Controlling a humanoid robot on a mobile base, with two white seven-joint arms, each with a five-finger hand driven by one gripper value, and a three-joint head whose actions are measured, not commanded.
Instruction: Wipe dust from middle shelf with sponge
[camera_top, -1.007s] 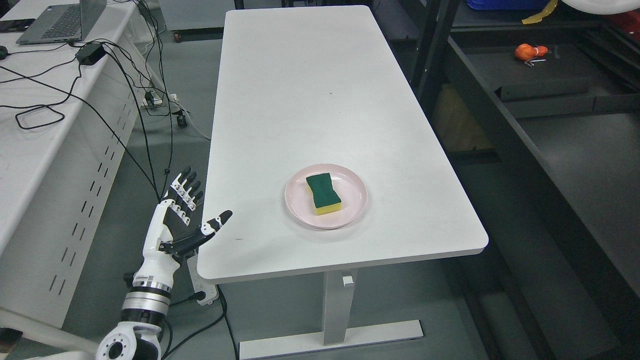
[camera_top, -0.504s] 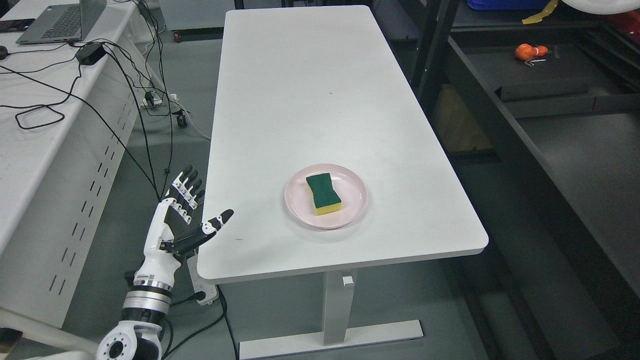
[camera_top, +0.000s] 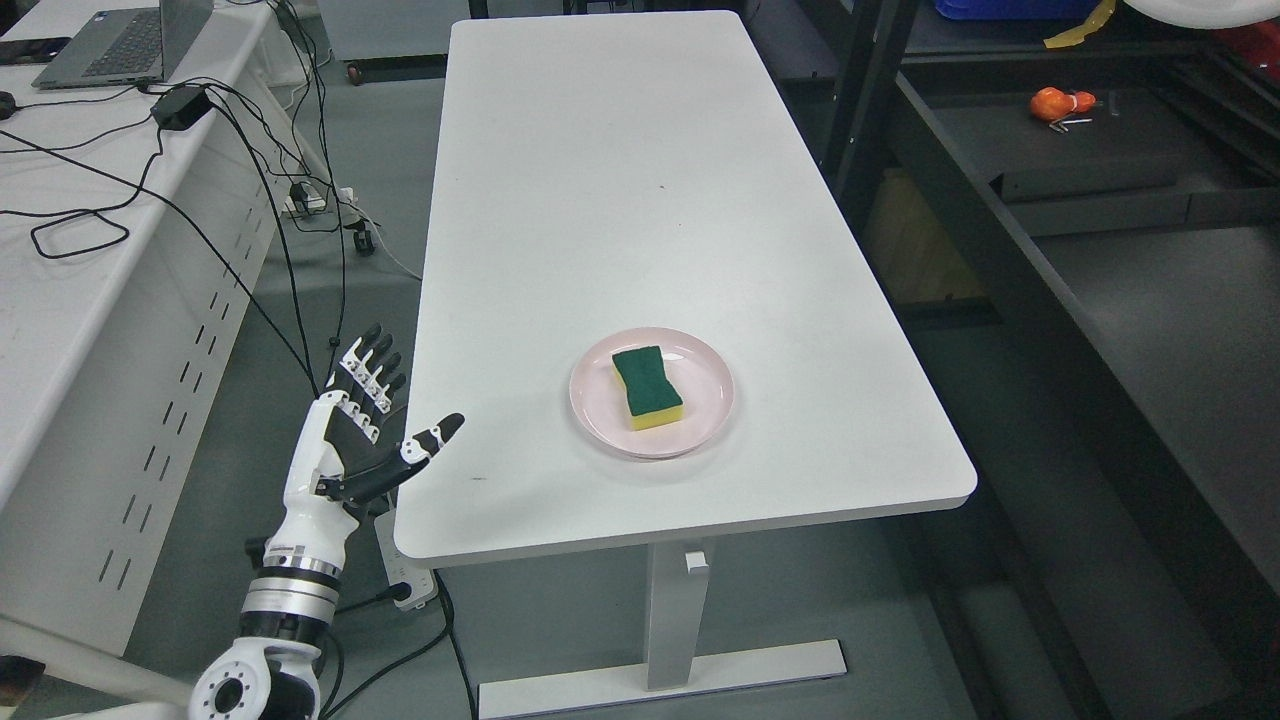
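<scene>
At the lower left of the frame, the left hand (camera_top: 350, 440) rises beside the near corner of the white table (camera_top: 640, 200), its 4 fingers (camera_top: 368, 372) stretched upward and apart from the thumb, which juts out to the right over the table's edge. The hand is spread and grips nothing. Its white forearm runs down to the bottom edge of the frame.

Right of the hand, just below the middle of the frame, the pink plate (camera_top: 700, 415) sits on the near part of the tabletop, and the sponge (camera_top: 647, 386) lies flat inside it, green scrub side up with a yellow layer showing along its near edge. The sponge is well apart from the hand.

Over on the right side of the frame stands the dark shelf unit (camera_top: 1100, 250). At the upper right, 1 small orange object (camera_top: 1058, 102) rests on a shelf level. At the upper left, black cables (camera_top: 200, 170) trail across a second white desk, where a laptop (camera_top: 120, 45) sits.
</scene>
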